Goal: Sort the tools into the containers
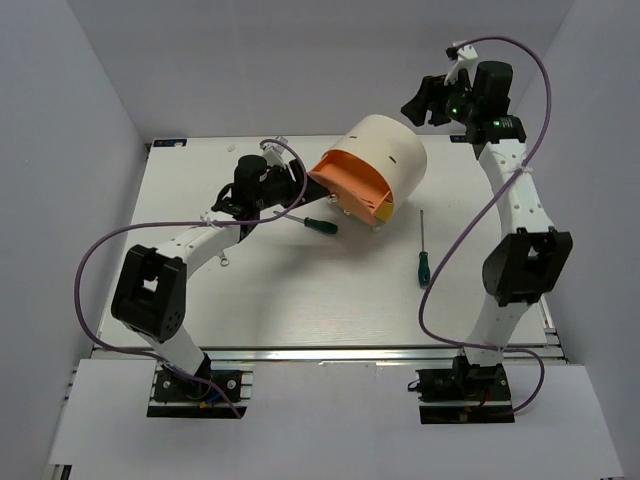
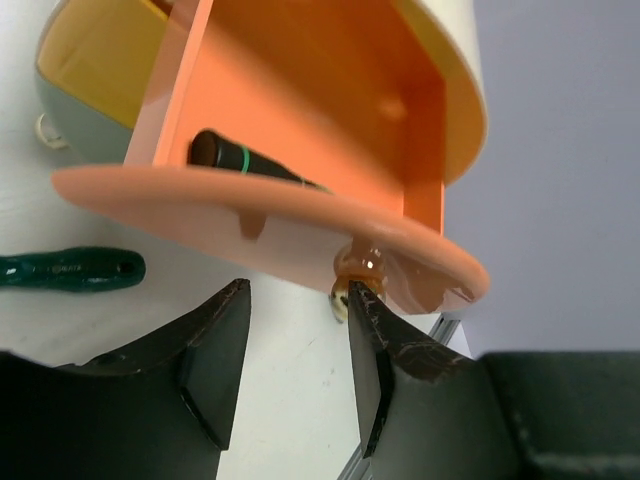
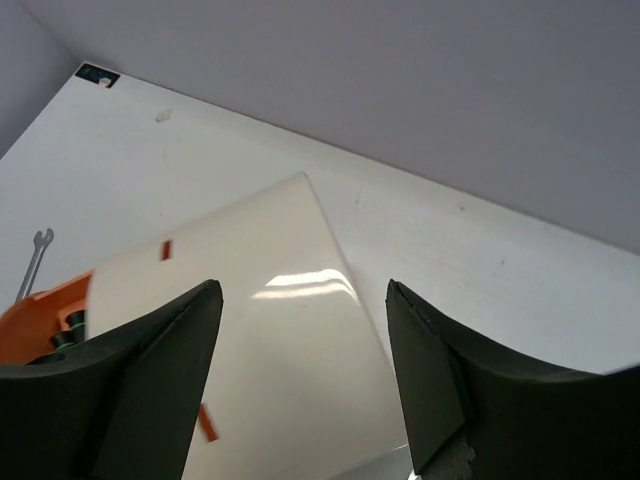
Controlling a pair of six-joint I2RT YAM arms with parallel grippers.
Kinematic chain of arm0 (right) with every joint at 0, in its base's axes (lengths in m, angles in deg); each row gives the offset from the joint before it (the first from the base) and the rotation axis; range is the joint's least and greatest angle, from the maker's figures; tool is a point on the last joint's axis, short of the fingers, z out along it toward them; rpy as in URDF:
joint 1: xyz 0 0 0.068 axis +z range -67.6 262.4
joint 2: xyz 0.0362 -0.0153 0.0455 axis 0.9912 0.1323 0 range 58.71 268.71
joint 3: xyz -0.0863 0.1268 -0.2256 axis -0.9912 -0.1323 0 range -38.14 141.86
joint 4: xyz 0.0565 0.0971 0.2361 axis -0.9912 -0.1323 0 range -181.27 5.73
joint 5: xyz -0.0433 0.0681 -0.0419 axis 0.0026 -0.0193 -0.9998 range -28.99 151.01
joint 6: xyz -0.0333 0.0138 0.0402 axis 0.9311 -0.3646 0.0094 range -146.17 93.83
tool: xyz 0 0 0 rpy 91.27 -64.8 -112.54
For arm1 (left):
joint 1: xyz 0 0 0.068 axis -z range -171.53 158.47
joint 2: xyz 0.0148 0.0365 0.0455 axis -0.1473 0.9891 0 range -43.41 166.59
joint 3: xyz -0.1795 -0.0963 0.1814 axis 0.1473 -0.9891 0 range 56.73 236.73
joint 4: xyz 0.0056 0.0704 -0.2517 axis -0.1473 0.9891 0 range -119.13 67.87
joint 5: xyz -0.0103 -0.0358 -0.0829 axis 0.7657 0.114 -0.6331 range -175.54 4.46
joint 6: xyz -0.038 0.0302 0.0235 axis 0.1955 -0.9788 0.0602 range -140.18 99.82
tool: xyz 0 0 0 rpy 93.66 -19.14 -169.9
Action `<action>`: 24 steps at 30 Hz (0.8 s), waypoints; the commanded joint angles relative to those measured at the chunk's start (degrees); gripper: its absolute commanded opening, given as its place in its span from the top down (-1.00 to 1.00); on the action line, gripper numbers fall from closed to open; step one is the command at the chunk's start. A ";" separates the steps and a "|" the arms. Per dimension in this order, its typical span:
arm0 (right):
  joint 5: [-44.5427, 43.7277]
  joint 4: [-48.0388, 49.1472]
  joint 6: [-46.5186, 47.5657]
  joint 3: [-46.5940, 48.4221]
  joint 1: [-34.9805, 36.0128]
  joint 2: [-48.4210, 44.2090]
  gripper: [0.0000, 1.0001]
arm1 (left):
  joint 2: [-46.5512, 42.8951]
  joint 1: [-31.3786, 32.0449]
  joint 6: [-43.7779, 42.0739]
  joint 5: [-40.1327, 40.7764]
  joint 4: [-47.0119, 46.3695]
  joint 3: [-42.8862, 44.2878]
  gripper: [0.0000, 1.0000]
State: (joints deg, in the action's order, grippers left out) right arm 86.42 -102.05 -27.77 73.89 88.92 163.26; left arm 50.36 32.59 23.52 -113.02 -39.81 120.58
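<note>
Centring the knob between the fingers before closing, then moving straight along the slide, seems the best way to work the orange drawer. The left gripper is partly open and empty. One green-handled screwdriver lies on the table, a second screwdriver lies nearer the drawer, and a third screwdriver lies inside it. Farthest off, the right gripper is wide open and empty above the cream cabinet.

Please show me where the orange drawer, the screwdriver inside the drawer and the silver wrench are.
orange drawer (image 2: 250, 215), left wrist view, on its front panel.
screwdriver inside the drawer (image 2: 220, 153), left wrist view, on its dark handle.
silver wrench (image 3: 33, 262), right wrist view, on its thin shaft.
</note>
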 commanded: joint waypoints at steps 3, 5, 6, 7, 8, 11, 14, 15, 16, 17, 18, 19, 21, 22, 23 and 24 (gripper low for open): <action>9.21 0.73 -6.74 5.21 -3.09 9.33 -0.47 | 1.14 0.23 -0.99 -2.40 -1.36 4.35 -0.07; 12.02 0.90 -7.79 6.70 -3.71 11.19 -0.49 | 2.02 0.31 -0.81 -2.57 -1.71 4.96 -0.07; 12.29 1.17 -7.97 6.71 -3.71 11.98 -0.49 | 2.20 0.31 -0.73 -2.57 -1.72 5.14 -0.08; 12.47 1.52 -8.06 6.54 -3.80 13.03 -0.49 | 2.81 0.31 -0.64 -2.66 -1.72 5.40 -0.08; 12.99 1.87 -8.32 6.45 -3.97 13.57 -0.49 | 3.16 0.31 -0.64 -2.75 -1.72 6.01 -0.08; 17.29 2.57 -10.51 5.93 -4.68 15.94 -0.39 | 4.48 0.31 -0.55 -2.92 -1.45 7.60 -0.09; 21.87 3.80 -11.66 3.29 -4.85 16.12 -0.13 | 6.50 0.40 -0.55 -3.19 -1.10 10.05 -0.09; 22.83 4.07 -11.84 1.81 -4.85 15.77 -0.07 | 7.12 0.49 -0.55 -3.10 -1.01 10.76 -0.09; 24.67 4.42 -12.01 1.27 -4.85 15.60 -0.01 | 7.82 0.58 -0.46 -3.01 -1.01 11.37 -0.09; 25.12 4.51 -12.19 0.83 -4.85 15.51 0.09 | 9.30 0.58 -0.11 -3.01 -1.10 12.77 -0.09; 26.09 4.68 -12.89 0.39 -4.85 15.33 0.12 | 10.10 0.75 -0.02 -3.10 -1.10 13.57 -0.09; 26.27 4.86 -13.07 -0.31 -4.85 15.24 0.17 | 10.98 0.84 0.15 -3.19 -1.01 14.45 -0.09; 26.53 5.12 -13.51 -0.76 -4.85 14.98 0.17 | 13.79 1.19 0.51 -3.19 -0.84 17.52 -0.08; 26.45 5.12 -13.51 -0.93 -4.85 14.89 0.18 | 14.67 1.28 0.59 -3.28 -0.66 18.58 -0.08; 26.01 5.12 -13.60 -0.93 -4.85 14.72 0.18 | 16.42 1.46 0.77 -3.28 -0.49 20.76 -0.08; 25.83 5.12 -13.69 -0.93 -4.94 14.71 0.18 | 17.22 1.54 0.94 -3.36 -0.22 21.65 -0.08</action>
State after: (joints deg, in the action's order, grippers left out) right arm 109.02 -96.01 -40.45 74.33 83.26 178.58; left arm 66.12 33.22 24.02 -115.43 -40.01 137.83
